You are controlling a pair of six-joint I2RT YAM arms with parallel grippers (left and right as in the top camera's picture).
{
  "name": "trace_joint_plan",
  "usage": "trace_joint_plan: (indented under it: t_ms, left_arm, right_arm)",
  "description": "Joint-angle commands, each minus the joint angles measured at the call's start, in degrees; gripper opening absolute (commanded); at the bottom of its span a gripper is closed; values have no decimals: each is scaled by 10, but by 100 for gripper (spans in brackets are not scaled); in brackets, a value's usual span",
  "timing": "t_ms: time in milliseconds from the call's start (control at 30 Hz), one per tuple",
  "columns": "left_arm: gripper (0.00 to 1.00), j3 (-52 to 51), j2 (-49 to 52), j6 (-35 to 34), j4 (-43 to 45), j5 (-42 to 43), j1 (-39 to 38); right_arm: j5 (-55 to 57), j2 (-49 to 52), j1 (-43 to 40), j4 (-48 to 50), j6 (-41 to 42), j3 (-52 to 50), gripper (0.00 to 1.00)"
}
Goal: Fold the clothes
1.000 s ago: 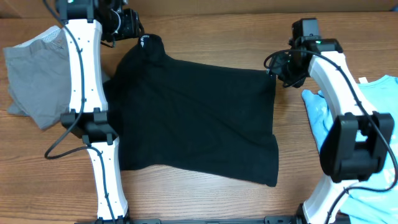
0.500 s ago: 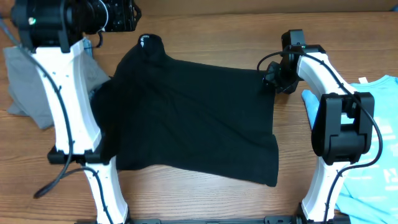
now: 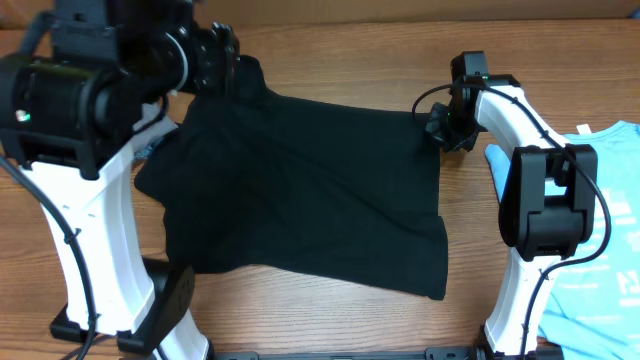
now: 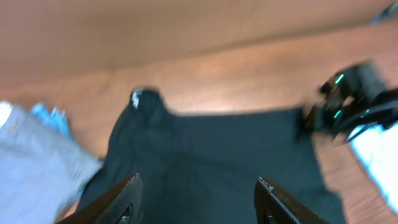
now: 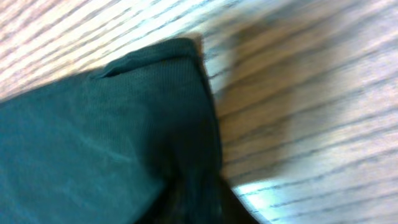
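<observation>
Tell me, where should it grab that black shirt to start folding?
Pinch the black shirt at its far right corner, coming from above and the right. The cloth lies flat, and that corner's edge lies exposed on the bare table.

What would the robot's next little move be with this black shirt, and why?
Probably close the right gripper on the far right corner of the black shirt. The left gripper hangs open above the cloth, holding nothing, while the right gripper sits at the far top corner.
</observation>
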Motion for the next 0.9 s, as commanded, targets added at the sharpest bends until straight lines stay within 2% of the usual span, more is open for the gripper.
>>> trace_joint_plan:
  t_ms: [0,233,300,400,433,500,533,567,633,867]
  left_arm:
    - [64,-87,-41,3,-1,-62,-11]
    - [67,-234,-108,-7,-1,-44,-10]
    - [82,-264,-113,-7,-1,-43,-10]
    - [85,-312,-111,-10,-1,-42,-10]
    - [85,-325,-111,-10,-1,-42,-10]
    - [85,-352,-110,-11,-1,-46,-10]
    - [86,-364,-110,-11,-1,-49,-10]
    - [88,-376,-110,-16,-1,-54,-10]
    - [100,-397,-110,-35,-1,-83,-9]
    - [100,-454,-110,-51,-1,-97,35]
  right_arm:
    - [10,6,-4,4,1,-4,4]
    - [49,0,-85,8,45,43,4]
    - [37,0,-111,14,66,46,4]
    - [-76,0,-145,30,31,46,4]
    - [-105,0,-150,33,10,46,10]
    - [-125,-1,-155,31,-15,46,38]
    - [-122,-2,-155,28,-15,46,44]
    - [-121,-5,-156,25,-15,46,47]
    - [-121,-13,-156,24,-14,46,51]
    - [-121,-93,-156,10,-14,46,56]
